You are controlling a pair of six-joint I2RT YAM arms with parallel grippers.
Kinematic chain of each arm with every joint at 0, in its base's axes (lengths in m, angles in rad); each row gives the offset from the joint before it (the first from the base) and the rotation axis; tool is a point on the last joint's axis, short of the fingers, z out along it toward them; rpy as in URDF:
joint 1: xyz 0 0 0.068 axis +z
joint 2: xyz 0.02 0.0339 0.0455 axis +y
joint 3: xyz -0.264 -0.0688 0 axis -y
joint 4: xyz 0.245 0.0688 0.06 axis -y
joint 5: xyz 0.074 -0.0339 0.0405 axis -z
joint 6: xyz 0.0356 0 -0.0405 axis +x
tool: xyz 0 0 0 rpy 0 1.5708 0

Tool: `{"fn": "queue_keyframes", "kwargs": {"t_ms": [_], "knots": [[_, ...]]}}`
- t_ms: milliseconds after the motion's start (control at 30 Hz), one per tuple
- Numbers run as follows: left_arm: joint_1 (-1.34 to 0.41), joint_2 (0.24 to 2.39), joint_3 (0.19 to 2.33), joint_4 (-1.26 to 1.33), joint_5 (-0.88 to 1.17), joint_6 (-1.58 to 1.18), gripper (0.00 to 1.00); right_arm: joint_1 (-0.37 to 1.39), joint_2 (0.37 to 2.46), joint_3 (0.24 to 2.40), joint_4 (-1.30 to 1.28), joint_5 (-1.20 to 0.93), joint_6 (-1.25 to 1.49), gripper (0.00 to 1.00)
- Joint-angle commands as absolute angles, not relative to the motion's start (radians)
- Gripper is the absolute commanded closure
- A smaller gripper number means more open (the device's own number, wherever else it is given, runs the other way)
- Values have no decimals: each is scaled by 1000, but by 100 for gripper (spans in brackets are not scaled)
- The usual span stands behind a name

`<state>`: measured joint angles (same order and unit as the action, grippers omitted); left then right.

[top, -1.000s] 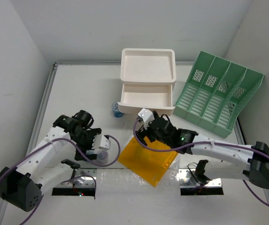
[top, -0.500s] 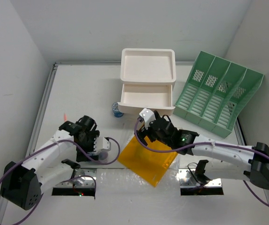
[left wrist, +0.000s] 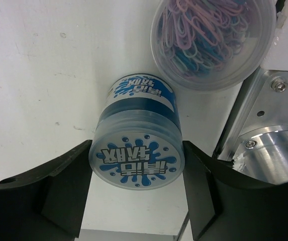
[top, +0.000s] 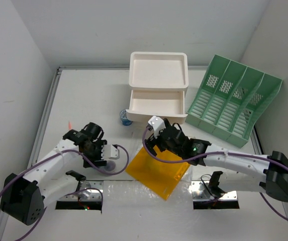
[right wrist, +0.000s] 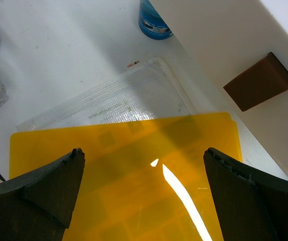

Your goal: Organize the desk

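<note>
On the white desk (top: 83,95) my left gripper (left wrist: 136,201) is shut on a small round tub with a blue splash label (left wrist: 136,150). The tub stands upright and a black finger touches each side. In the top view this gripper (top: 105,156) hides the tub. A clear tub of coloured paper clips (left wrist: 211,40) stands just beyond it (top: 109,165). My right gripper (right wrist: 144,165) is wide open and empty, hovering over a yellow folder (right wrist: 133,191), also seen from above (top: 159,170).
A clear plastic sleeve (right wrist: 108,103) lies under the folder's far edge. A second blue tub (top: 126,118) stands by the white drawer box (top: 158,95), whose open lower drawer is empty and has a brown piece (right wrist: 259,83) on the outside of its front. A green slotted file rack (top: 234,100) is at the back right.
My left arm has swung its wrist down and slightly right, settling around the blue tub. The right arm has barely moved over the yellow folder.
</note>
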<state>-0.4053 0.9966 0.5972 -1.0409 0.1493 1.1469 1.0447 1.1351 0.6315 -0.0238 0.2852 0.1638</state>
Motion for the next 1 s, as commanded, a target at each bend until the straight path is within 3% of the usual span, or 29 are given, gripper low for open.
{"fn": "queue_keyframes", "kwargs": {"t_ms": [0,167,433,600,833,967], "knots": [[-414,985,632,-1002,204,1146,100,1049,1108,637,8,290,161,1],[-361,977,816,-1000,213,1049,100,1049,1108,669,3,207,124,1],[-314,994,1322,-1308,475,944,100,1049,1052,831,-86,66,-80,1],[-316,997,1434,-1273,708,842,100,1049,1051,1023,-90,-76,-231,1],[-318,1051,1465,-1207,831,796,100,1049,1271,1271,-242,-244,-356,1],[-318,1061,1503,-1196,890,781,100,1051,1338,1309,-276,-259,-419,1]]}}
